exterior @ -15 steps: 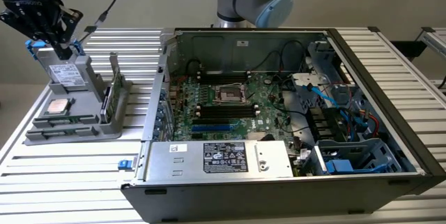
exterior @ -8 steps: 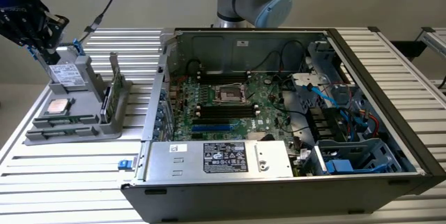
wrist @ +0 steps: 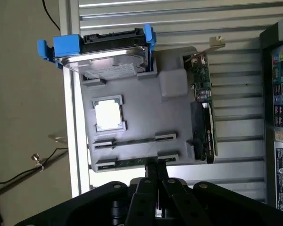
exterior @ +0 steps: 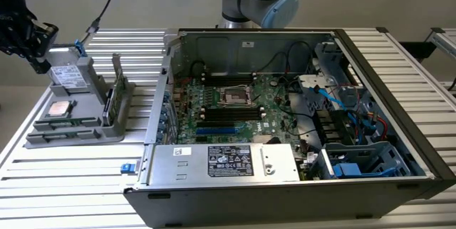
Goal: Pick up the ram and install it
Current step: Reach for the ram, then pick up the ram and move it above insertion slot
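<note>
Ram [wrist: 127, 163] stands on edge in the grey tray [wrist: 174, 122] on the counter [exterior: 71, 186], long axis across the tray. The arm [exterior: 21, 29] points down above it, jaws clenched on nothing.

Even indoor light; glare whitens processor chip [wrist: 107, 114], drive [wrist: 108, 59] top

A slatted metal table [exterior: 71, 186] is used as the supporting surface. A grey fixture tray [wrist: 146, 117] is placed on it toward the exterior view's left. An open computer case [exterior: 285, 205] is set beside the tray, toward the exterior view's right.
</note>
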{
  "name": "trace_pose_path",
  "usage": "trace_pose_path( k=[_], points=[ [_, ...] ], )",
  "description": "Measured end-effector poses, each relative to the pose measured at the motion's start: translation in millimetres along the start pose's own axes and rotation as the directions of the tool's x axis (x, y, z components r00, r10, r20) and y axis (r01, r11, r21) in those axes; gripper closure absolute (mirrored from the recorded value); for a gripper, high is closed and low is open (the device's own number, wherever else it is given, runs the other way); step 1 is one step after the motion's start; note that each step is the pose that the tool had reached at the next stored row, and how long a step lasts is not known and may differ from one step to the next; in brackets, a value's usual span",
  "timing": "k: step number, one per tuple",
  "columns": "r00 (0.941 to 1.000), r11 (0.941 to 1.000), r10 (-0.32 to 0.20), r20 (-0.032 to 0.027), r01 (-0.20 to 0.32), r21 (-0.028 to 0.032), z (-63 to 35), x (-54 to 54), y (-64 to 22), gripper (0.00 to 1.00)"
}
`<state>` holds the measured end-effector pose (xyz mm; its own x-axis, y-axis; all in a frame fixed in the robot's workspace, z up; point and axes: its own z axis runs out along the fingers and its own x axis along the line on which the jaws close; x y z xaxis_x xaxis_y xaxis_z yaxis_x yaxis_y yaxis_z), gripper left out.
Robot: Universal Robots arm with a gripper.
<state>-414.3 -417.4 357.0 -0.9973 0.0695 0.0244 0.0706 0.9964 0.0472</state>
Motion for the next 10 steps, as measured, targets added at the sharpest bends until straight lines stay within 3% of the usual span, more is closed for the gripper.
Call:
trace_pose_path(
  k=[4,10],
  points=[
    [1.0000,1.0000,0.000,-0.0005,0.000,-0.0028,2.2,0.5,-7.4,0.90],
    [1.0000,1.0000,0.000,-0.0007,0.000,-0.0043,2.6,0.5,-8.4,0.90]
  ],
)
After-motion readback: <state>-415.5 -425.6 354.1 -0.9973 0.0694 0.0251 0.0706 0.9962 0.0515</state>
